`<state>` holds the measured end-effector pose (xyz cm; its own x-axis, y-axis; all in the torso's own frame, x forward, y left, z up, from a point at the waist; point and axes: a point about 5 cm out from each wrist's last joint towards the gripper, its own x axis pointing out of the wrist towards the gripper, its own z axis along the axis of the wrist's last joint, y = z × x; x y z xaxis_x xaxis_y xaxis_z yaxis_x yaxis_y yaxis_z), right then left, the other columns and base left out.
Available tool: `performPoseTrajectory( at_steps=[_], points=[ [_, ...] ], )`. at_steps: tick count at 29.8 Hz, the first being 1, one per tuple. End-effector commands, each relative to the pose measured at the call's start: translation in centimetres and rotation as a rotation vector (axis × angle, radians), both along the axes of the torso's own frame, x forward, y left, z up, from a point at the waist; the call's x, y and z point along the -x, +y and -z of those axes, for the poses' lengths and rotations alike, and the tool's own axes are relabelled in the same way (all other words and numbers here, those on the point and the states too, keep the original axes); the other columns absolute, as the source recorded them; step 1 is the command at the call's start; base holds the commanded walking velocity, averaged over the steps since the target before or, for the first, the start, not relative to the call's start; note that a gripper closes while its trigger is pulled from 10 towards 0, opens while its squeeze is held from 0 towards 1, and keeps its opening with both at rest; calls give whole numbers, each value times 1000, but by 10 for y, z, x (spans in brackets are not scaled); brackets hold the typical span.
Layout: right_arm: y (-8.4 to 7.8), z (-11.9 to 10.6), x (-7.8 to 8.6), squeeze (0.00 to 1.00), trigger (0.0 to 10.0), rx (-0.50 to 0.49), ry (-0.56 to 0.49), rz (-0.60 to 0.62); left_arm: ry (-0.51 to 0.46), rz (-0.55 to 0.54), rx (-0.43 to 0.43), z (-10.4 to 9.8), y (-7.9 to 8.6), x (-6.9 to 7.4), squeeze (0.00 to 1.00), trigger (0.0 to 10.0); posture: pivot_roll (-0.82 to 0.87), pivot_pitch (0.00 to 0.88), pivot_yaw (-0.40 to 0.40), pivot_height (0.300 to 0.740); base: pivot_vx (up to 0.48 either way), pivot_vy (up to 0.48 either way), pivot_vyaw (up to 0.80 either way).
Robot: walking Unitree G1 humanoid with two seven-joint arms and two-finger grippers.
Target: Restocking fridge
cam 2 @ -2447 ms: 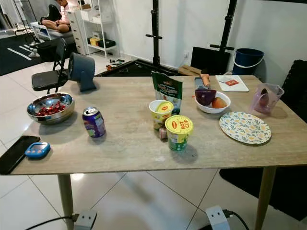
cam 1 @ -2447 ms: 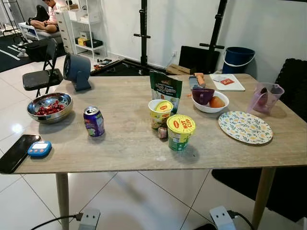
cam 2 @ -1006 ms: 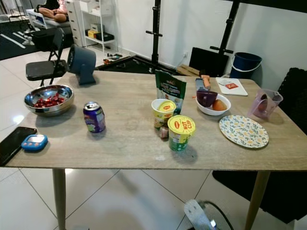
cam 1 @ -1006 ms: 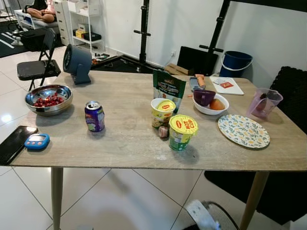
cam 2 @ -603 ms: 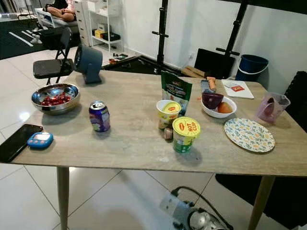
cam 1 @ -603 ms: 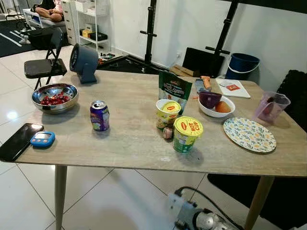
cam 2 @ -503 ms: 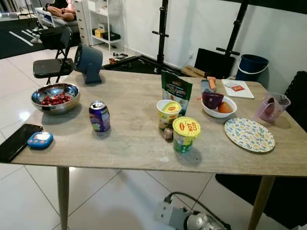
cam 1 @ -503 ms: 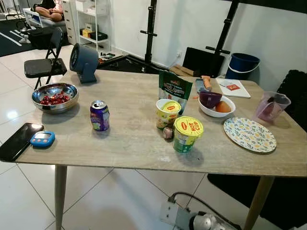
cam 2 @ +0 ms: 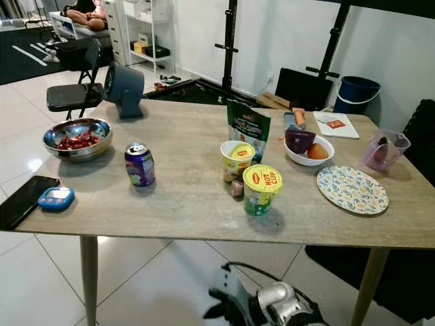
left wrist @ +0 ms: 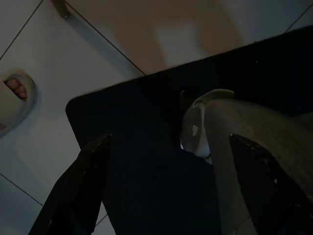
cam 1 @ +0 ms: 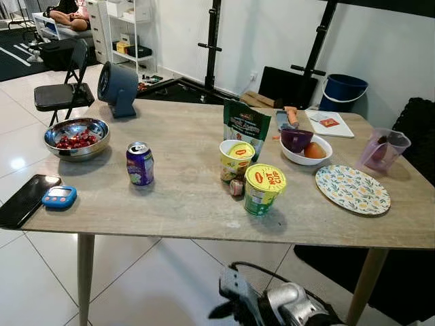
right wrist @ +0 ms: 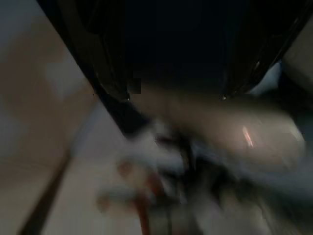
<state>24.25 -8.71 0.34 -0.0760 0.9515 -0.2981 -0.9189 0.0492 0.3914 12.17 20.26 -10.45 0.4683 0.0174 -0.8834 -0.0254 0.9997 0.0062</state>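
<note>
While the right end effector (cam 1: 234,309), spread, hangs low, the can (cam 1: 140,164) stands well above.

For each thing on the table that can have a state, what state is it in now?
Purple can: upright, tab end up.
Front noodle cup: upright, lid on.
Rear noodle cup: upright, lid on.
Green pouch: standing.
Steel bowl: holds red fruit.
Patterned plate: empty.
Phone: screen dark.

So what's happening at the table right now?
Nothing is being handled yet. The robot faces the wooden table, where a purple can, two noodle cups, a snack pouch, a bowl of cherries and a white fruit bowl stand untouched. The right hand sits low, below the table edge.
</note>
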Motion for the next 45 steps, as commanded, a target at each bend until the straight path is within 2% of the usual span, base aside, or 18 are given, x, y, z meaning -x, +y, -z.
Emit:
performPoseTrajectory(
  at_steps=[1,4,7,8,10,13,15,17,18,20,22,32,34,35,36,38,43,45],
  points=[
    [5,-19,-14,0,10000,-150,5,48,39,17,6,3,-2,8,0,10000,112,19,-56,740,0,0,0],
    [8,-24,-17,0,10000,-210,20,56,40,19,6,3,-2,8,0,10000,112,19,-56,740,0,0,0],
    [13,-36,-25,0,10000,-316,38,91,42,21,5,3,-1,9,0,10000,120,19,-56,740,0,0,0],
    [13,-36,-25,0,10000,-316,38,91,42,21,5,3,-1,9,0,10000,120,19,-56,740,0,0,0],
    [17,-45,-31,0,10000,-400,43,123,46,22,1,3,0,11,0,10000,125,19,-57,740,0,0,0],
    [20,-49,-35,0,10000,-412,18,157,47,22,0,4,1,11,0,10000,128,19,-57,740,0,0,0],
    [23,-50,-41,0,10000,-380,-31,239,48,22,-1,4,1,12,0,10000,128,19,-57,740,0,0,0],
    [27,-50,-52,0,10000,-297,-125,401,49,23,-1,4,1,12,0,10000,132,19,-56,740,0,0,0],
    [27,-50,-52,0,10000,-297,-125,401,49,23,-1,4,1,12,0,10000,132,19,-56,740,0,0,0],
    [27,-51,-58,0,10000,-250,-187,493,49,24,-1,4,1,13,0,10000,133,19,-54,740,0,0,0],
    [25,-48,-65,0,10000,-150,-239,603,48,27,-2,4,1,12,0,10000,136,22,-52,740,0,0,0],
    [17,-40,-73,0,10000,22,-274,758,46,29,-2,3,1,11,0,10000,148,29,-55,740,0,0,0],
    [8,-38,-77,0,10000,134,-332,832,47,24,-2,4,2,13,0,10000,161,33,-58,740,0,0,0],
    [8,-38,-77,0,10000,134,-332,832,47,24,-2,4,2,13,0,10000,161,33,-58,740,0,0,0],
    [3,-36,-79,0,10000,212,-395,850,50,21,-3,4,3,15,0,10000,167,35,-56,740,0,0,0],
    [4,-34,-78,0,10000,266,-444,816,52,19,-5,4,4,17,0,10000,181,41,-55,740,0,0,0],
    [7,-33,-78,0,10000,315,-490,791,55,16,-10,4,7,20,0,10000,187,42,-55,740,0,0,0],
    [8,-35,-81,0,10000,310,-478,841,60,10,-18,4,12,23,0,10000,216,50,-52,740,0,0,0]
  ],
)
